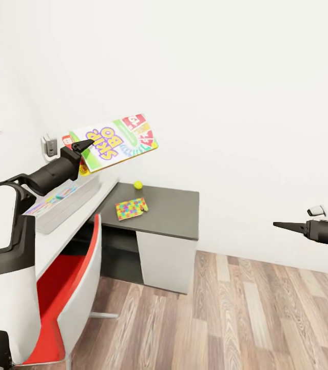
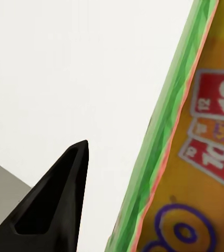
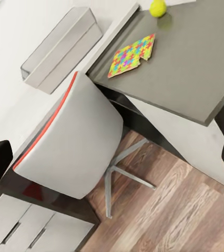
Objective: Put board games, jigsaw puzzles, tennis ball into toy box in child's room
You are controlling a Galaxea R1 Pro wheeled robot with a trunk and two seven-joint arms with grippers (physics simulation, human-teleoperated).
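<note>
The left jaws (image 1: 83, 149), black and tapering, are clamped on one edge of the SKIP BO box (image 1: 116, 140), a flat glossy printed carton with a green rim, held tilted in the air above the toy box (image 1: 66, 202). That light grey bin with sloping sides sits on the pale top of the desk (image 1: 170, 211) and holds something colourful and flat. A chair (image 1: 74, 288) with a smooth grey shell and red seat stands tucked in below. On the matte dark grey wing lie a thin jigsaw puzzle (image 1: 131, 208) of bright interlocking pieces and, near the wall, the small fuzzy tennis ball (image 1: 138, 184). Over the wood plank floor (image 1: 246, 318) the right jaws (image 1: 287, 225) are spread wide open, holding nothing.
</note>
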